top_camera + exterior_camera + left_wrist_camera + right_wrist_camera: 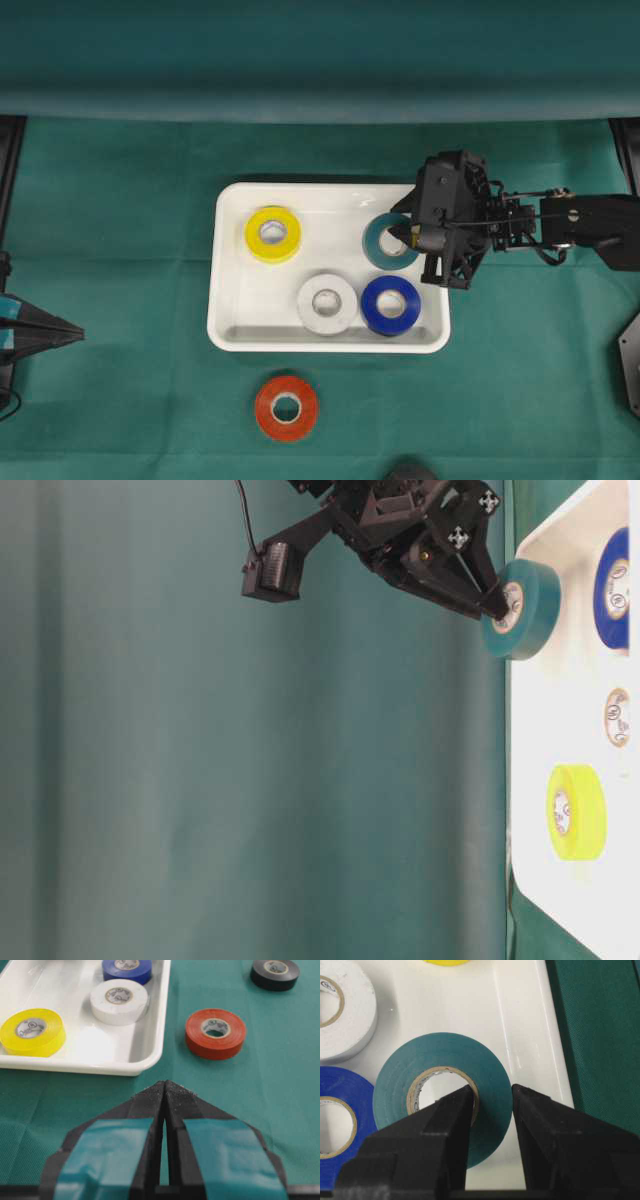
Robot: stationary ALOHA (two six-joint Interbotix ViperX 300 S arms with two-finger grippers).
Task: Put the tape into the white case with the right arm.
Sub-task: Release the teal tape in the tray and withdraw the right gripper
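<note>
Green cloth covers the table; over the white case (228,330) the right gripper (492,1092) pinches the wall of the teal tape (442,1095), one finger through its core; lower it clear of the blue tape (391,305) before releasing; the left gripper (165,1091) rests closed.

3 rolls (327,303) inside the case (228,330)
</note>
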